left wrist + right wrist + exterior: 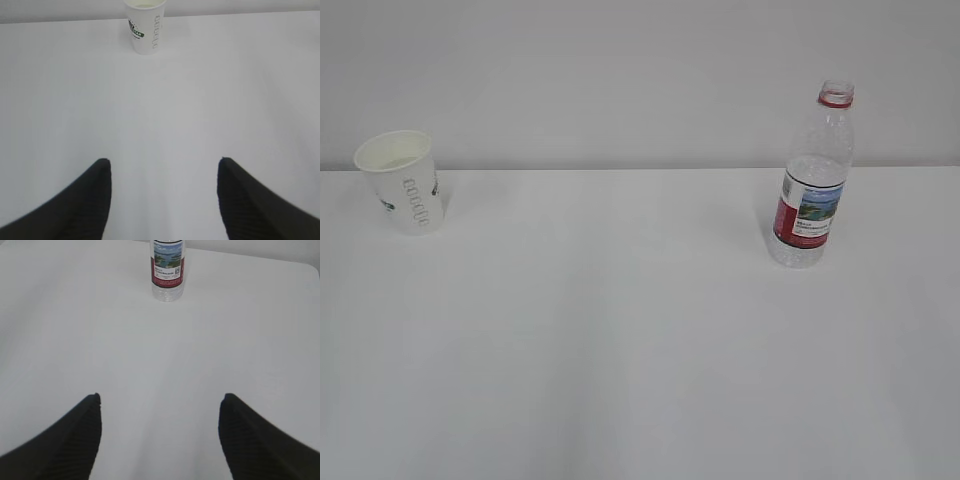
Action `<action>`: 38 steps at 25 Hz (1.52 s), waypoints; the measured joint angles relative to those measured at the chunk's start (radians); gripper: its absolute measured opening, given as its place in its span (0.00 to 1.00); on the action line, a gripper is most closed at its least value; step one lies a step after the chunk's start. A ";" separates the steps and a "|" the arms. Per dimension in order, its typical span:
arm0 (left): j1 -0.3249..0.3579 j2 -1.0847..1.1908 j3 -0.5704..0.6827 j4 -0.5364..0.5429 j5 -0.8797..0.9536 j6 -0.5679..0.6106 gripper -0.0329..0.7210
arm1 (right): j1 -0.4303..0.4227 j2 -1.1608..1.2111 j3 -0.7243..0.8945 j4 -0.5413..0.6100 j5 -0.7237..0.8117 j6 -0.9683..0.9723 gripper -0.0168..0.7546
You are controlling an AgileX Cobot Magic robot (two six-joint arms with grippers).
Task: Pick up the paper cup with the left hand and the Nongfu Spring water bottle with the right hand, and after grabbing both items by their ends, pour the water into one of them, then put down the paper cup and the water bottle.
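Both pincers stand spread and empty, each with its target straight ahead and well apart. The left gripper (164, 167) faces the paper cup (145, 26), which stands upright a little left of the midline between the jaws. The right gripper (160, 402) faces the Nongfu Spring water bottle (167, 270), also upright and close to the midline.

The likely troubles are these. The cup is light and tapered; a jaw that meets its wall off-centre would probably shove it or tip it, and too hard a squeeze could buckle the paper. The bottle has no cap (the red neck ring shows only in the exterior view), so a knock on approach might topple it and spill the water (808, 180) seen inside. It is tall and narrow, and a grip near one end may let it swing when lifted. The ribbed plastic may also give under pressure.

The white table (620, 350) is smooth and bare between each pincer and its target. Beyond it rises a plain pale wall (620, 70).
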 joint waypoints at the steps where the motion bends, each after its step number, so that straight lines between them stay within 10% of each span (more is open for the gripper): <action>1: 0.000 0.000 0.000 0.000 0.000 0.000 0.68 | 0.000 0.000 0.000 0.000 0.000 0.000 0.73; 38: 0.000 0.000 0.000 0.000 0.000 0.000 0.64 | 0.000 0.000 0.000 0.000 0.000 0.000 0.73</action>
